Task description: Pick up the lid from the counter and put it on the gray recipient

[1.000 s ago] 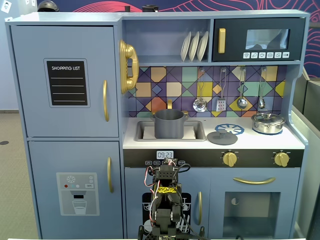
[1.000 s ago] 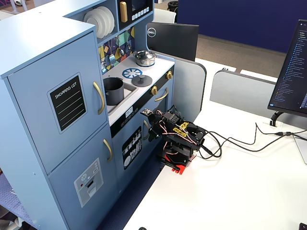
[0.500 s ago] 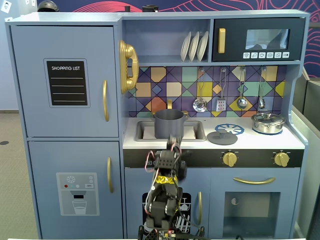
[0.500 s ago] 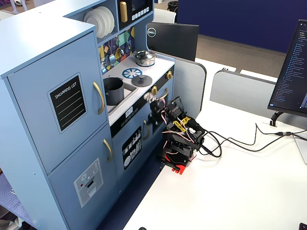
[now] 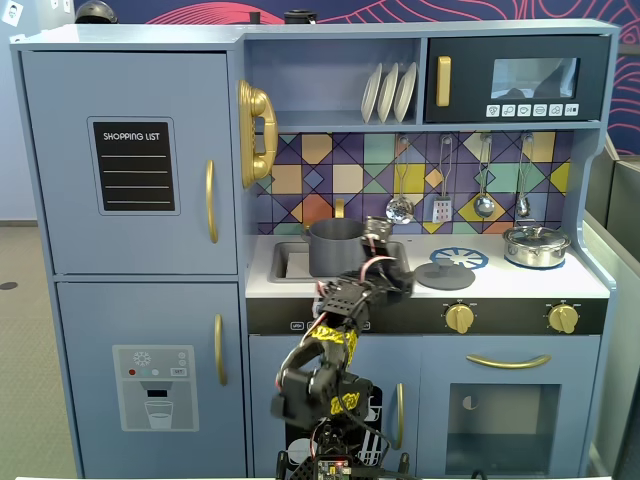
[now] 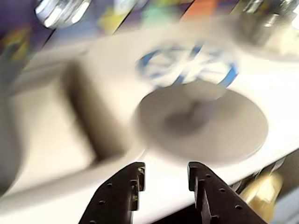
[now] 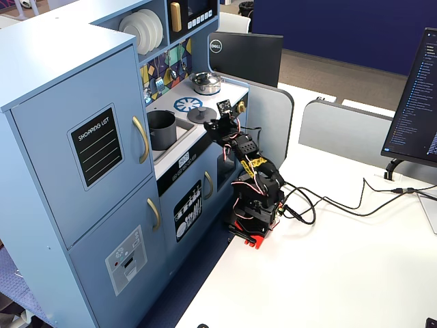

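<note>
The lid [image 5: 445, 275] is a flat dark gray disc with a small knob. It lies on the white counter in front of the blue-and-white burner pattern, and it shows blurred in the wrist view [image 6: 201, 122] and in the other fixed view [image 7: 199, 115]. The gray recipient [image 5: 335, 246] is a dark gray pot standing in the sink to the left of the lid [image 7: 162, 128]. My gripper [image 6: 166, 170] is open and empty. It hovers over the counter's front edge, just short of the lid and between pot and lid [image 5: 398, 283].
A shiny silver pot with its own lid [image 5: 536, 245] stands at the counter's right end. Utensils [image 5: 443, 190] hang on the tiled back wall. The sink's raised rim [image 6: 93, 121] lies between pot and lid. Gold knobs [image 5: 459, 317] stick out below the counter edge.
</note>
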Tool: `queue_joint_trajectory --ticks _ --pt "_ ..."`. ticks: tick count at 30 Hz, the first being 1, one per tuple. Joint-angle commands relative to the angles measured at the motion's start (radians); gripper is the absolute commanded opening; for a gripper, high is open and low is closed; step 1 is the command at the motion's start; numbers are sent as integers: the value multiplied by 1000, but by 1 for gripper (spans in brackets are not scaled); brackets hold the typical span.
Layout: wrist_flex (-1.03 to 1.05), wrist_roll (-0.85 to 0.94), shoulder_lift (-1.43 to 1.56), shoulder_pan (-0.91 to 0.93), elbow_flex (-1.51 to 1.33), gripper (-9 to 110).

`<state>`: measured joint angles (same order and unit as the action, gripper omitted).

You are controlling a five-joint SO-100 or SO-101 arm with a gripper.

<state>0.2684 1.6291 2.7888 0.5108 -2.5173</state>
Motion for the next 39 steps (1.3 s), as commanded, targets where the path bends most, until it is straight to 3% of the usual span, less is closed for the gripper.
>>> queue_joint_trajectory --ticks 1,7,12,39 --pt "-264 -15 -52 75 -41 16" --pt "-465 -26 -229 118 -29 26" --pt "-508 -23 -376 130 72 28" --pt "-580 -46 -864 91 430 24"
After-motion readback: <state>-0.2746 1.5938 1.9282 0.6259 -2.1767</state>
